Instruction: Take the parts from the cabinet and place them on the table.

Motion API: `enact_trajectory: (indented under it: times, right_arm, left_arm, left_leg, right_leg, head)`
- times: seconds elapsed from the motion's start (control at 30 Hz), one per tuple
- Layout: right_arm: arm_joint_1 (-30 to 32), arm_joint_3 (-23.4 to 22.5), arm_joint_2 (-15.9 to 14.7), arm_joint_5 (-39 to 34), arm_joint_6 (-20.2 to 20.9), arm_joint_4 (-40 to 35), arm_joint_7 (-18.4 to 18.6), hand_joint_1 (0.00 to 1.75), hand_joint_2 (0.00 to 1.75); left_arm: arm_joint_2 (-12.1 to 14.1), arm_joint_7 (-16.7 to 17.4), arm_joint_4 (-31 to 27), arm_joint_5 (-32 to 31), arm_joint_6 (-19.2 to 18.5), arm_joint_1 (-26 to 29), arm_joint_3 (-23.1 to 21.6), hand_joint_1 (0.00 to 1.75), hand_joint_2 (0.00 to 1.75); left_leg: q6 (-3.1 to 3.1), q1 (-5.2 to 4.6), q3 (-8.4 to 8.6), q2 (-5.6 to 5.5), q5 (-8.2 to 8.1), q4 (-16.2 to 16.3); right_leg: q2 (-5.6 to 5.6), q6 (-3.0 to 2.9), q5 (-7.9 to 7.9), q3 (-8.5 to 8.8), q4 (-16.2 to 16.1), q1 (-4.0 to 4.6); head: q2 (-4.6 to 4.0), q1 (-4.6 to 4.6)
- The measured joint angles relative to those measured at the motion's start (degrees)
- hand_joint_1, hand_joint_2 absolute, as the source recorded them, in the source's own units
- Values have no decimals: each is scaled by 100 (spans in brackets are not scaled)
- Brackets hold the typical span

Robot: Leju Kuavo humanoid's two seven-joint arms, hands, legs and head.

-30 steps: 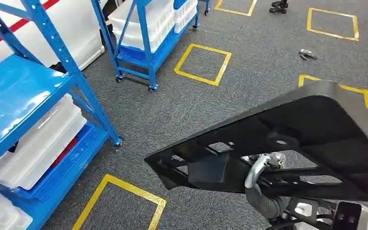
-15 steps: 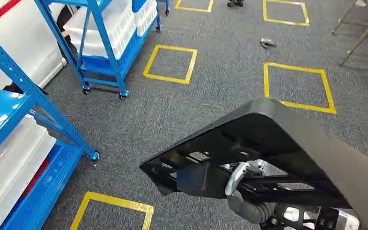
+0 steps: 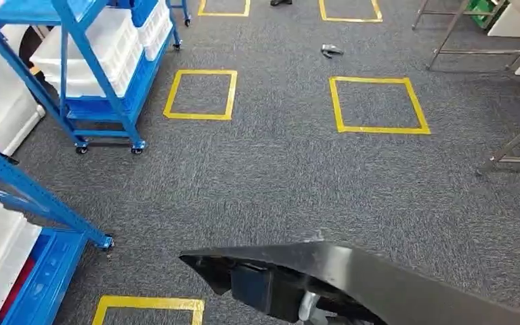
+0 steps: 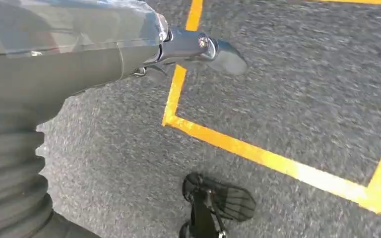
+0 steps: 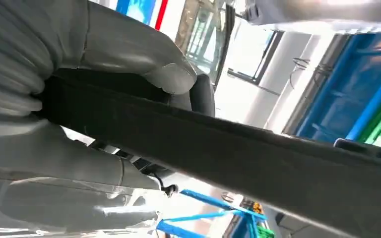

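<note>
Turned away from blue racks (image 3: 101, 81), view swung toward open floor. Right robot hand (image 5: 129, 84) gripping black part (image 3: 352, 284); left robot hand (image 4: 198, 47) empty, fingers apart. Carrying toward surface.

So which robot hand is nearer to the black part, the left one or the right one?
Right. The right robot hand grips the black part, thumb on its edge. The left robot hand hangs over the carpet beside a yellow tape line, holding nothing.
</note>
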Motion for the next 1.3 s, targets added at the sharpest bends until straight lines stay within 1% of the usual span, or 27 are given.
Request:
enact_trajectory:
  times: [0.03,0.1,0.17,0.2,0.23,0.27,0.33,0.37,0.4,0.47,0.53,0.57,0.6,0.63,0.7,0.73,0.77,0.83,0.87,0.9,1.03,1.07,1.1,1.13,1.2,1.23,1.3]
  right_arm:
    - [-2,0,7,-2,61,9,-33,162,175]
    - [-56,0,72,-35,168,28,-41,162,175]
    - [-96,2,146,-114,269,63,-6,162,175]
    - [-102,0,168,-171,328,74,66,162,175]
    - [-112,2,188,-234,396,90,167,162,175]
    - [-134,2,214,-291,457,111,265,162,175]
    - [-223,2,280,-494,647,144,531,162,175]
    - [-272,2,313,-582,715,166,630,162,175]
    - [-312,2,341,-656,780,192,715,162,175]
    - [-452,29,407,-800,944,328,938,162,175]
    - [-624,66,459,-901,1080,582,1023,162,175]
    - [-725,88,472,-940,1141,739,1032,162,175]
    - [-887,118,492,-982,1187,910,1025,162,175]
    - [-1042,157,524,-1010,1213,1098,1032,162,175]
    - [-1232,194,583,-1067,1228,1369,1080,162,175]
    - [-1322,219,599,-1119,1226,1513,1128,162,175]
    - [-1399,249,605,-1154,1210,1620,1161,162,175]
    - [-1539,256,621,-1218,1171,1766,1226,162,175]
    - [-1605,256,629,-1250,1143,1801,1231,162,175]
    - [-1673,256,632,-1277,1095,1821,1231,162,175]
    - [-1743,247,643,-1320,935,1812,1279,162,175]
    - [-1739,227,640,-1331,907,1766,1292,162,175]
    - [-1751,219,634,-1351,889,1731,1292,162,175]
    - [-1762,216,636,-1361,876,1696,1296,162,175]
    - [-1705,201,621,-1370,872,1628,1298,162,175]
    - [-1638,179,610,-1373,876,1598,1296,162,175]
    - [-1524,122,583,-1373,876,1517,1272,162,175]
  left_arm:
    - [-4,-22,0,0,0,-11,4,0,175]
    - [-20,-83,0,2,-2,-17,22,0,175]
    - [-20,-118,0,2,-9,19,46,0,175]
    - [-20,-144,0,2,-24,34,61,0,175]
    - [-20,-155,0,0,-33,41,70,0,175]
    - [-20,-168,0,0,-46,35,72,0,175]
    - [-17,-194,0,0,-57,9,72,0,175]
    - [-6,-203,0,2,-61,6,72,0,175]
    - [-4,-205,0,2,-74,2,72,0,175]
    - [-4,-245,0,2,-109,-3,83,0,175]
    - [-9,-278,0,2,-122,-41,125,0,175]
    - [-37,-306,-2,2,-122,-63,164,0,175]
    - [-37,-334,-2,2,-122,-65,217,0,175]
    - [-44,-363,-2,2,-125,-37,268,0,175]
    - [-63,-374,-2,2,-122,18,349,0,175]
    - [-70,-374,-2,2,-118,38,394,0,175]
    - [-77,-374,-2,2,-109,43,440,0,175]
    - [-94,-356,-2,2,-94,30,512,0,175]
    - [-105,-339,-2,2,-72,31,538,0,175]
    - [-105,-308,-2,2,-52,36,562,0,175]
    - [-120,-190,-2,-2,53,23,581,0,175]
    - [-120,-175,-2,-2,81,12,581,0,175]
    - [-122,-166,-2,-2,85,4,579,0,175]
    - [-125,-162,-2,-2,92,5,579,0,175]
    - [-122,-164,-2,0,100,46,579,0,175]
    - [-122,-181,-2,0,107,67,579,0,175]
    - [-125,-216,-2,2,111,81,579,0,175]
  left_leg:
    - [-43,16,24,16,-31,14]
    - [-68,51,-144,-499,-323,430]
    - [-80,59,-604,-641,-769,1372]
    - [-86,60,-792,-656,-872,1729]
    - [-86,60,-881,-656,-830,1853]
    - [-81,60,-844,-663,-654,1697]
    - [-60,68,-488,-746,-103,826]
    - [-46,78,-295,-912,118,369]
    - [-26,85,-228,-1211,58,167]
    - [-10,63,-206,-1114,61,128]
    - [75,72,-190,-982,95,88]
    - [121,102,-173,-883,132,39]
    - [158,89,-161,-832,149,8]
    - [170,72,-167,-752,150,6]
    - [182,54,-168,-593,138,9]
    - [181,54,-169,-510,131,15]
    - [178,55,-164,-439,121,16]
    - [155,54,-131,-329,92,22]
    - [134,51,-101,-285,71,23]
    - [110,33,-83,-235,54,19]
    - [-14,-2,-23,3,3,5]
    - [-53,22,-34,-34,-45,24]
    - [-67,38,-58,-310,-151,181]
    - [-68,49,-230,-492,-363,553]
    - [-93,55,-721,-631,-746,1502]
    - [-100,55,-903,-648,-791,1800]
    - [-96,57,-908,-654,-494,1606]
  right_leg:
    - [75,-48,29,32,-48,-46]
    - [168,-122,40,52,-70,-65]
    - [312,-157,36,50,-68,-51]
    - [384,-162,34,49,-60,-40]
    - [466,-162,34,50,-53,-37]
    - [544,-161,33,55,-43,-37]
    - [697,-146,24,70,-20,-44]
    - [764,-128,12,70,-1,-54]
    - [828,-90,0,39,37,-26]
    - [960,-19,35,-17,39,-73]
    - [1098,71,75,-37,5,-75]
    - [966,77,34,-51,67,-77]
    - [587,92,-127,-155,272,-33]
    - [415,111,-352,-355,665,-45]
    - [294,133,-685,-753,1480,-69]
    - [280,140,-710,-868,1707,-75]
    - [261,144,-589,-837,1638,-82]
    - [176,119,-104,-399,802,-91]
    - [21,82,111,-116,283,-72]
    - [-238,65,12,5,44,-8]
    - [19,-32,29,-23,-30,46]
    - [75,-74,58,32,-84,-29]
    - [133,-97,60,44,-99,-30]
    - [182,-133,64,45,-96,-38]
    - [344,-152,55,46,-93,-35]
    - [427,-153,53,46,-85,-31]
    - [590,-146,41,49,-57,-32]
  head:
    - [0,0]
    - [0,-4]
    - [0,-9]
    - [0,-9]
    - [0,-9]
    - [0,-9]
    - [0,-9]
    - [0,-9]
    - [0,-7]
    - [0,-9]
    - [0,-9]
    - [0,-7]
    - [0,31]
    - [0,37]
    - [0,39]
    - [0,39]
    - [0,39]
    - [0,42]
    - [0,42]
    - [0,39]
    - [0,39]
    - [0,35]
    - [0,33]
    - [0,20]
    - [0,13]
    - [0,13]
    - [0,13]
